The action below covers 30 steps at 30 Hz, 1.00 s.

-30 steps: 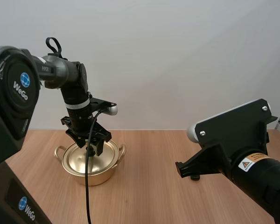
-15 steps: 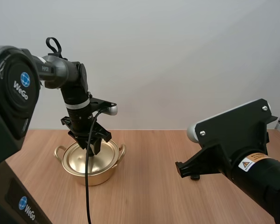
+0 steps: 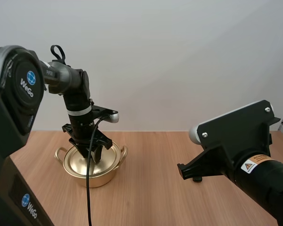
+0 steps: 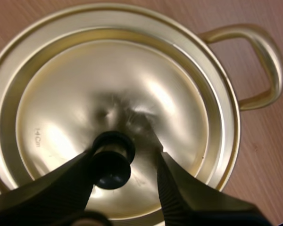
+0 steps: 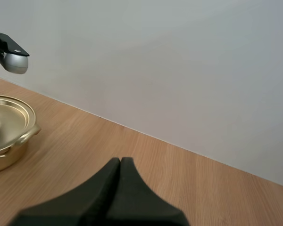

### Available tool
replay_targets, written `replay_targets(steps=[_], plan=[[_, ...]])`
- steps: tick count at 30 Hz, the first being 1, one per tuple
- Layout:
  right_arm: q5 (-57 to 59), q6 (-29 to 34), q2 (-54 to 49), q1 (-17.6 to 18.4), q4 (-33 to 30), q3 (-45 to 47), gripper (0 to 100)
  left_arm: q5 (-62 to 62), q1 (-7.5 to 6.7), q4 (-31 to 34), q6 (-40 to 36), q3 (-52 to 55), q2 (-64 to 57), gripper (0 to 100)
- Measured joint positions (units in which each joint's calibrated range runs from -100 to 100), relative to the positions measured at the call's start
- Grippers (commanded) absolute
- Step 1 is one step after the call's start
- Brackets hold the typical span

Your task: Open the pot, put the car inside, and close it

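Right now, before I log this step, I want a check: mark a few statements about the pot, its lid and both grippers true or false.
1. The lid sits on the pot. True.
2. The left gripper is shut on the knob. False: its fingers stand apart, one on each side of the knob.
3. The right gripper is shut on nothing. True.
4. The right gripper hangs over the pot. False: it is over bare table, well to the pot's side.

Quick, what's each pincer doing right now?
Left pincer: open, straddling the lid knob.
Right pincer: shut, empty.
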Motion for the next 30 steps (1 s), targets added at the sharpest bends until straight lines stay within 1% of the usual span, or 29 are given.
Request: replay_targets(steps=[2, 3, 4, 5, 6, 8, 9, 10, 17, 21, 27, 30], plan=[[0.0, 0.0, 0.0, 0.0, 0.0, 0.0, 0, 0.0, 0.0, 0.0, 0.0, 0.0, 0.0, 65], [0.0, 0.0, 0.0, 0.0, 0.0, 0.0, 0, 0.0, 0.0, 0.0, 0.0, 0.0, 0.0, 63], [0.0, -0.1, 0.0, 0.0, 0.0, 0.0, 0, 0.0, 0.0, 0.0, 0.14, 0.0, 0.0, 59], [0.0, -0.1, 0.0, 0.0, 0.0, 0.0, 0, 0.0, 0.0, 0.0, 0.14, 0.0, 0.0, 53], [0.0, -0.1, 0.0, 0.0, 0.0, 0.0, 0, 0.0, 0.0, 0.0, 0.14, 0.0, 0.0, 44], [0.0, -0.1, 0.0, 0.0, 0.0, 0.0, 0, 0.16, 0.0, 0.0, 0.14, 0.0, 0.0, 22], [0.0, -0.1, 0.0, 0.0, 0.0, 0.0, 0, 0.27, 0.0, 0.0, 0.14, 0.0, 0.0, 7], [0.0, -0.1, 0.0, 0.0, 0.0, 0.0, 0, 0.27, 0.0, 0.0, 0.14, 0.0, 0.0, 0], [0.0, -0.1, 0.0, 0.0, 0.0, 0.0, 0, 0.27, 0.0, 0.0, 0.67, -0.4, -1.66, 0], [0.0, -0.1, 0.0, 0.0, 0.0, 0.0, 0, 0.27, 0.0, 0.0, 1.04, -3.75, -4.48, 0], [0.0, -0.1, 0.11, 0.0, 0.0, 0.0, 0, 0.27, 0.0, 0.0, 0.66, -11.76, -11.27, 0], [0.0, -0.1, 0.11, -0.09, 0.0, 0.0, 0, 0.27, 0.0, 0.0, 0.2, -12.66, -12.6, 0]])
